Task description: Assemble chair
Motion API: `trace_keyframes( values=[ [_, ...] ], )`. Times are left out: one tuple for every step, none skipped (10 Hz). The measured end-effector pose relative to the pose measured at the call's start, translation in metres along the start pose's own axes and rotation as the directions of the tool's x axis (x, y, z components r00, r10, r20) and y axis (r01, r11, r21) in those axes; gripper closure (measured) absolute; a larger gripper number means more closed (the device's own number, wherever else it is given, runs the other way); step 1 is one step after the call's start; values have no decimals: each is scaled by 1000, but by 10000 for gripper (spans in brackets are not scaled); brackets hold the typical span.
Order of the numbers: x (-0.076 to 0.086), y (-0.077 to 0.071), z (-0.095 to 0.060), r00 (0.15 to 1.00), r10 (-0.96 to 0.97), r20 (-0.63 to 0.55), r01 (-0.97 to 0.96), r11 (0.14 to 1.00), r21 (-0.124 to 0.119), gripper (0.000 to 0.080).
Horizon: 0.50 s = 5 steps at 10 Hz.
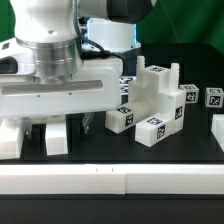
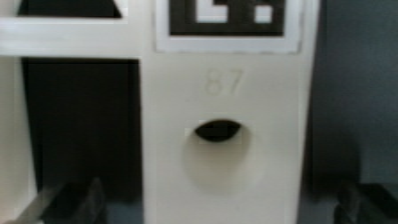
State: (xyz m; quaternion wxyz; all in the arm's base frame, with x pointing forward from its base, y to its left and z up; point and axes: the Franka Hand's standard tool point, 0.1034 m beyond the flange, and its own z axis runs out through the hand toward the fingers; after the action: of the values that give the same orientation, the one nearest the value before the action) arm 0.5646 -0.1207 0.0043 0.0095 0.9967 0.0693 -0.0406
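- One large smooth white robot gripper (image 1: 54,130) hangs low over the black tabletop (image 1: 190,150) on the exterior view's left. Its jaws are spread wide and clamp nothing.
- Between the two dark fingertips (image 2: 68,205), the wrist view shows a tall white plastic slab (image 2: 222,100) of the chair. It has a black-and-white square tag (image 2: 226,15) at one end, a faint embossed number next to the tag, and a dark round hole (image 2: 217,131) in the middle of its face.
- Each fingertip stands to one side of that slab. A dark gap shows on one side; on the other I cannot tell whether the pad touches.
- In the exterior view the slab (image 1: 56,142) appears as a white piece lying flat under the gripper body. Another white block (image 1: 10,138) stands just beside it, toward the view's left edge.
- The rest of the chair sits well apart, toward the exterior view's right. It is a stepped, notched white block (image 1: 160,90) bearing tags, with a small white tagged cube (image 1: 120,118) and a second tagged cube (image 1: 152,130) behind it.
- Farther right stands a separate white piece (image 1: 213,98).
- A long white rail (image 1: 110,180) lies across the foreground.
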Motion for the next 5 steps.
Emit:
trace_keyframes(
  values=[
    [0, 0, 0, 1000, 0, -1, 0, 1000, 0, 150],
    [0, 0, 0, 1000, 0, -1, 0, 1000, 0, 278],
    [0, 0, 0, 1000, 0, 0, 0, 1000, 0, 414],
    [0, 1, 0, 1000, 1, -1, -1, 1000, -1, 414],
    [0, 1, 0, 1000, 1, -1, -1, 1000, -1, 513]
  ],
)
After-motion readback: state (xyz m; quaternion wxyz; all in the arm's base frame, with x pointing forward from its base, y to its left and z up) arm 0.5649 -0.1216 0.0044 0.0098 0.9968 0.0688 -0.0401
